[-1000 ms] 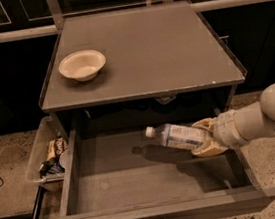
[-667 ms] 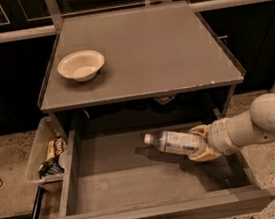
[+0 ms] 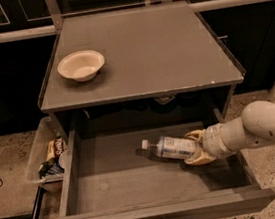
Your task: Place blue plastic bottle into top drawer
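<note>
gripper (image 3: 199, 149), jaws opening around blue plastic bottle (image 3: 173, 147), which stretches toward nine o'clock, low inside top drawer (image 3: 112, 188).

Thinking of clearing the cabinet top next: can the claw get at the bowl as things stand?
Probably not yet: the claw is low in the top drawer, opening around the blue plastic bottle. The bowl sits uncovered on the cabinet top, so once emptied, the way from above looks free.

Hand (image 3: 195, 147) releases blue plastic bottle (image 3: 170, 147) inside open top drawer (image 3: 117, 185).
</note>
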### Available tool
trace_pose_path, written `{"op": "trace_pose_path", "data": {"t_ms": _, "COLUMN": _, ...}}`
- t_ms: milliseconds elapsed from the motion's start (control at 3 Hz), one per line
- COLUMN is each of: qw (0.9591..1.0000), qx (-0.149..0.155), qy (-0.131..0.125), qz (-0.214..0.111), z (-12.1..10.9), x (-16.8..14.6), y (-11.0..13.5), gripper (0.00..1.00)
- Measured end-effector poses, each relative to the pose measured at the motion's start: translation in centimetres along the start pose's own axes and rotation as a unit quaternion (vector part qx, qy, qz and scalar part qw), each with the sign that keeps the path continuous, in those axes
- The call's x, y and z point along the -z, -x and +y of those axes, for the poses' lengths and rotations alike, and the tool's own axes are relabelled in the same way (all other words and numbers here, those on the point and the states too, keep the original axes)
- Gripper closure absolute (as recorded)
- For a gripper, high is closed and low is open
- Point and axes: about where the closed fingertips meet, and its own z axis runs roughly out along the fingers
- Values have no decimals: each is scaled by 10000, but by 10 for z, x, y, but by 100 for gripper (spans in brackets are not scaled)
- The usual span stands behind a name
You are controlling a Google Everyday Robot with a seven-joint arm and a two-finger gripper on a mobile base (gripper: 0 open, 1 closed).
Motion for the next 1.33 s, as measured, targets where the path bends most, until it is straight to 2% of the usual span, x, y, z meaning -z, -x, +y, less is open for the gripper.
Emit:
{"op": "trace_pose_path", "data": {"t_ms": 1000, "qw": 10000, "qx": 0, "qy": 1, "qz": 0, "z": 0, "x": 0, "y": 0, "gripper": 11}}
{"op": "trace_pose_path", "data": {"t_ms": 1333, "qw": 10000, "qx": 0, "qy": 1, "qz": 0, "z": 0, "x": 0, "y": 0, "gripper": 0}}
